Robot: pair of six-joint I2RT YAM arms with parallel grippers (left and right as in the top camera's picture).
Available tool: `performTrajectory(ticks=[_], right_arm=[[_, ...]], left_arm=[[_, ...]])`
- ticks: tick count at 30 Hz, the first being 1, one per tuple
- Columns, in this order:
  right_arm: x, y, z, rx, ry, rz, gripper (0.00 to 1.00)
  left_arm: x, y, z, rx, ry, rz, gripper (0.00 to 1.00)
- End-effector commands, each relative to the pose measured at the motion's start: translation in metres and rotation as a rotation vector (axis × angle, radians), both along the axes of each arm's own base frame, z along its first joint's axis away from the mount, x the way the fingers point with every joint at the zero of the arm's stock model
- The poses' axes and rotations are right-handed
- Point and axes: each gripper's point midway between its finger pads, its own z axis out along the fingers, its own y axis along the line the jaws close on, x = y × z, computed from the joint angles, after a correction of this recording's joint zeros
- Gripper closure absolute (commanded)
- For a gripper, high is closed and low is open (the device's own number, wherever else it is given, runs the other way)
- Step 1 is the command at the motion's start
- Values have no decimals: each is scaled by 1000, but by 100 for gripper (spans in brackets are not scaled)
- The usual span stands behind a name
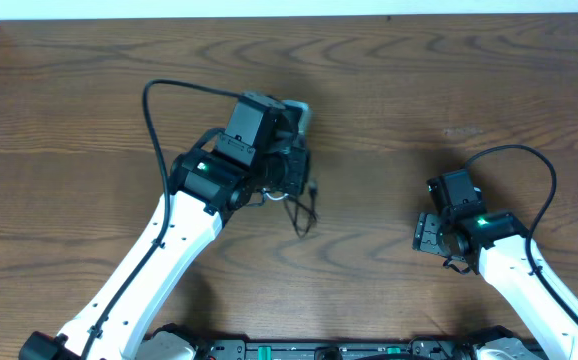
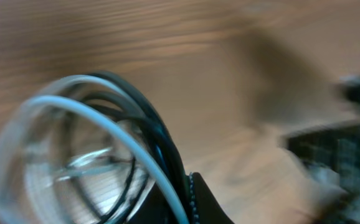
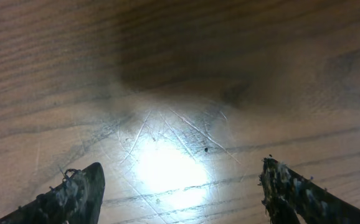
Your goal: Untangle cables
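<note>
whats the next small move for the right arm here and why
Probably swing the right end effector across toward the cables. It is open over bare table, apart from them, while the cables bunch at the left end effector, with a loop trailing toward the robot. A second grip seems needed to pull strands apart.

Cables [image 2: 127, 134]: left wrist view, loops smeared by blur and cut off at 6 and 7 o'clock; strand count unreadable. Dark shape [image 2: 345, 149]: same view, 3 o'clock edge, too blurred to identify. Left gripper [image 1: 291, 172]: overhead view, fingers buried under the wrist housing [image 1: 254, 125]; any grip on the cables cannot be told. Right gripper [image 3: 177, 177]: right wrist view, both fingers [image 3: 74, 190] cropped by the bottom edge at 5 and 7 o'clock, only tips showing.
</note>
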Motion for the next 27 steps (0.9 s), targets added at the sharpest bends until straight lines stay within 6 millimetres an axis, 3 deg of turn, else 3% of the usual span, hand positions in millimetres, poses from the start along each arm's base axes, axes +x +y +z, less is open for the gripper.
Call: performTrajectory(ticks=[1, 4, 6, 9, 13, 18, 22, 24, 26, 27], right_arm=[[0, -3, 1, -17, -9, -21, 22], [0, -5, 1, -25, -10, -18, 21], [0, -13, 2, -69, -13, -23, 20], [-1, -21, 3, -111, -11, -36, 17], [3, -21, 3, -88, -21, -26, 8], [21, 12, 8, 46, -59, 249, 13], [33, 9, 20, 50, -104, 233, 10], [40, 8, 27, 55, -126, 223, 10], [45, 10, 31, 67, -147, 219, 10], [48, 11, 32, 78, -159, 219, 10]], left_arm=[[-43, -47, 35, -240, -36, -411, 92], [-17, -28, 19, -110, -47, -228, 93], [12, 10, 2, 34, -18, 107, 92], [22, 44, -7, 114, 17, 373, 92], [17, 25, -3, 38, 46, 314, 92], [8, 2, 2, -1, 42, 252, 92], [1, 3, -4, 22, 74, 430, 93], [-4, -9, -3, 21, 54, 425, 92], [-9, -27, -1, 3, 38, 377, 75], [-12, -35, -2, 9, 28, 344, 55]])
